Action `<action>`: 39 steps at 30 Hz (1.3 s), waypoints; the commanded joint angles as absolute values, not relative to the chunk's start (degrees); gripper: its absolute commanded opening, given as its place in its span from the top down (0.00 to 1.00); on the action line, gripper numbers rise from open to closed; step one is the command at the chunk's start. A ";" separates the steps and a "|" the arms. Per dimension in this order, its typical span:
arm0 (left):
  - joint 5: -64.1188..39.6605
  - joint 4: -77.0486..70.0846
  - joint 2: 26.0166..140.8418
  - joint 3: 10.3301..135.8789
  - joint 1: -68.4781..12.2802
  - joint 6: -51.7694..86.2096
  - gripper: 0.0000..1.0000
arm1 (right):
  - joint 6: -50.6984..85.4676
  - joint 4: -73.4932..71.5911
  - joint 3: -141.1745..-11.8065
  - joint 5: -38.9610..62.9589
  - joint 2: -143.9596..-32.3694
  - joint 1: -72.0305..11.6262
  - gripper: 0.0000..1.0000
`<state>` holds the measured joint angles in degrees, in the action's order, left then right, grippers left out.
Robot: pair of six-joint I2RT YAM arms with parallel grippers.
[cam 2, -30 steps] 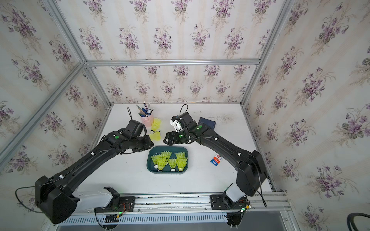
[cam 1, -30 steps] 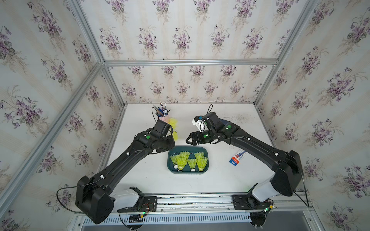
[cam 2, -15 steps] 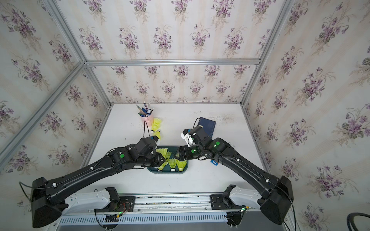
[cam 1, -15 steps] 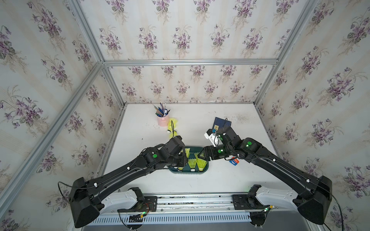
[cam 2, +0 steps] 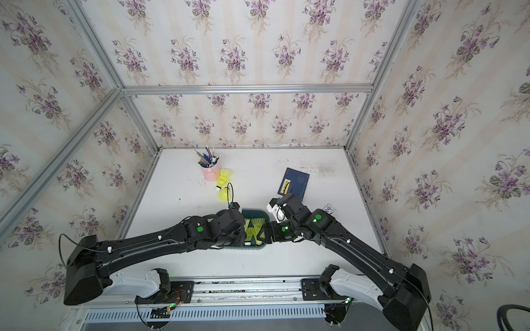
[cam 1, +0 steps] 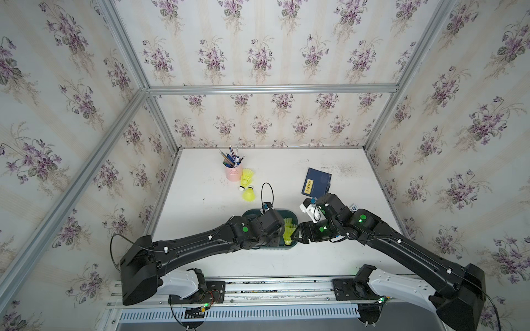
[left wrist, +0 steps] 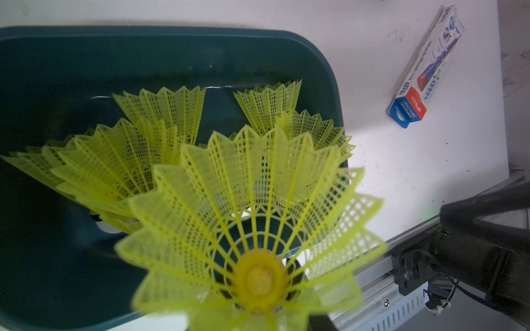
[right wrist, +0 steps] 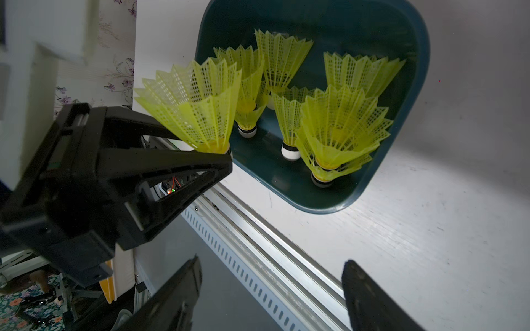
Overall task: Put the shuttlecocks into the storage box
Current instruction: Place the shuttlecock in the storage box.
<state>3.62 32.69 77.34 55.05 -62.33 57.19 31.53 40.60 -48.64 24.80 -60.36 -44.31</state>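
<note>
The left fingers [right wrist: 172, 160] pinch one shuttlecock [right wrist: 195, 109] by its base over the storage box [cam 1: 290, 214] – lower centre in both top views, with several more standing inside. The right fingers [right wrist: 370, 295] are spread and empty. Two loose shuttlecocks [cam 1: 247, 177] lie on the desk [cam 1: 200, 200], mid-frame.

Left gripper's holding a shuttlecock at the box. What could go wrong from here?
1. The held shuttlecock in the left gripper hangs at the storage box rim; released here, it may land outside.
2. The open right gripper sits close beside; the arms could collide.
</note>
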 commanded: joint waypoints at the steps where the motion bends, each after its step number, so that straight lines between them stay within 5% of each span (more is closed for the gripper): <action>1: 6.58 31.75 78.89 55.36 -62.88 59.36 0.71 | 32.83 39.46 -47.82 25.82 -60.39 -44.39 0.20; 39: 7.12 29.84 86.59 55.02 -63.46 60.74 0.67 | 34.24 29.49 -44.94 20.58 -60.47 -44.37 0.17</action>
<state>6.22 29.85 86.30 55.05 -63.44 60.47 33.58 31.53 -45.19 22.44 -60.88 -44.29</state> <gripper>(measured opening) 0.327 0.835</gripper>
